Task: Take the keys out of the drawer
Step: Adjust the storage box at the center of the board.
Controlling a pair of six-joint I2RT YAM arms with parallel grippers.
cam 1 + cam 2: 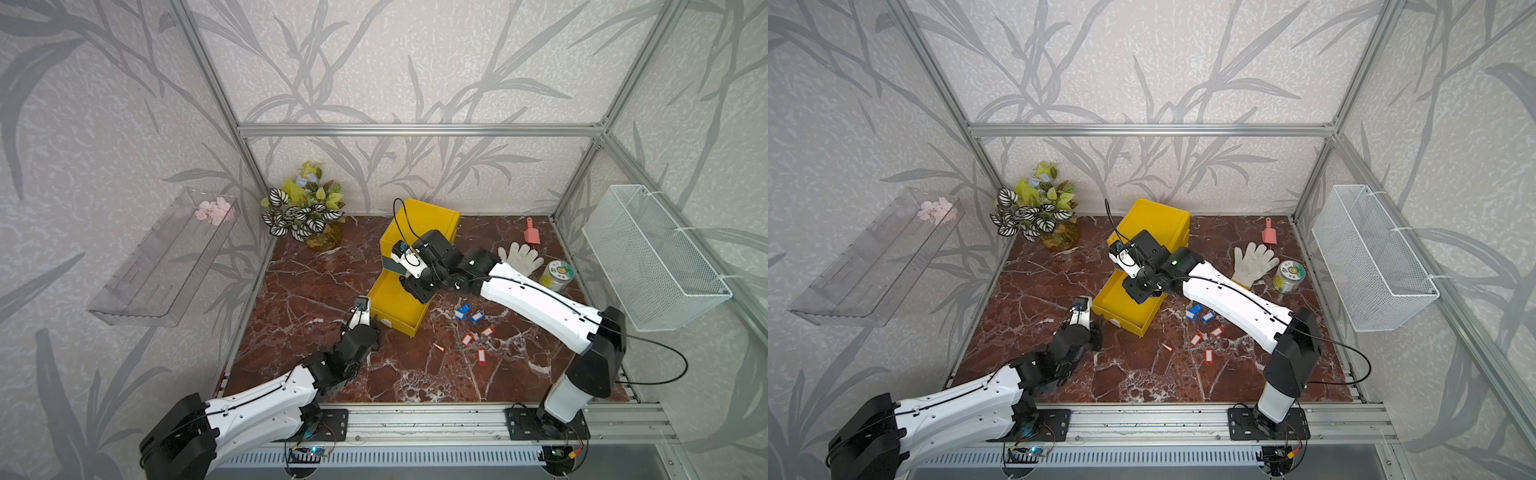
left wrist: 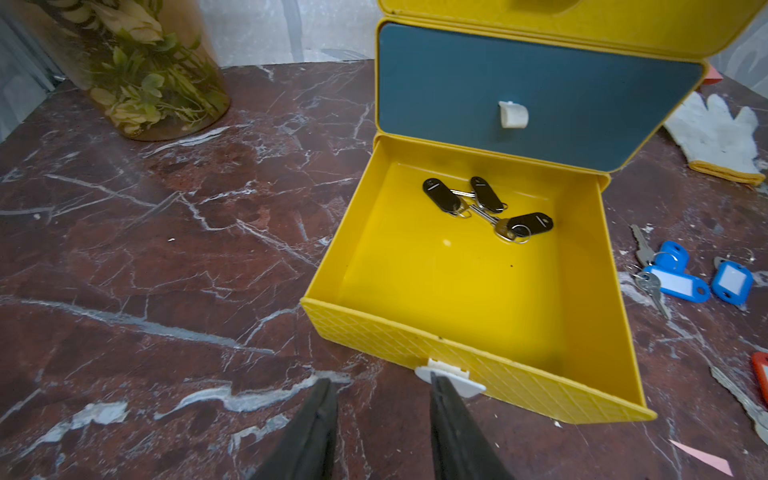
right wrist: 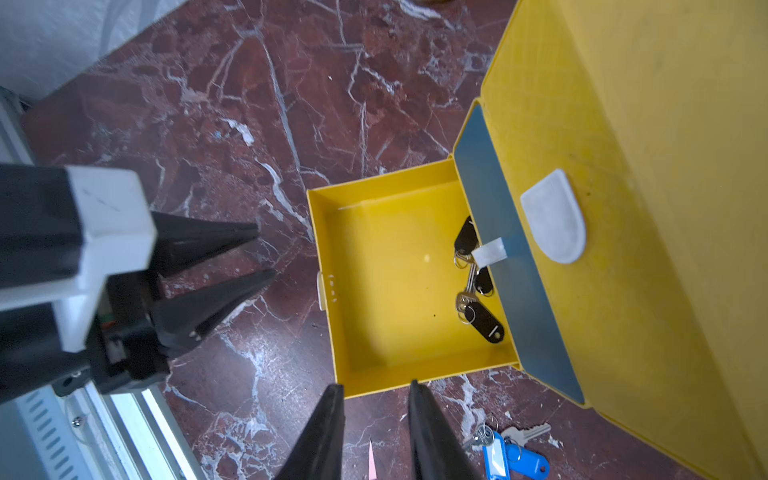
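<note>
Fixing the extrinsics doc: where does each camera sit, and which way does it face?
Both top views: high over the front rail, looking down and back across the table; left arm and right arm show.
Left wrist: low before the open drawer, facing in at the black-tagged keys; own open jaws show.
Right wrist: above, beside the drawer, looking down into it; own jaws and the left arm's jaws show.
Shared: both wrist views hold the drawer, black-tagged keys and blue-tagged keys.

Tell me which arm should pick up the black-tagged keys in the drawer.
Likely right: the right tool, open, hangs over the drawer side wall, near the black-tagged keys. The left tool, open, sits low at the front handle, farther away.
</note>
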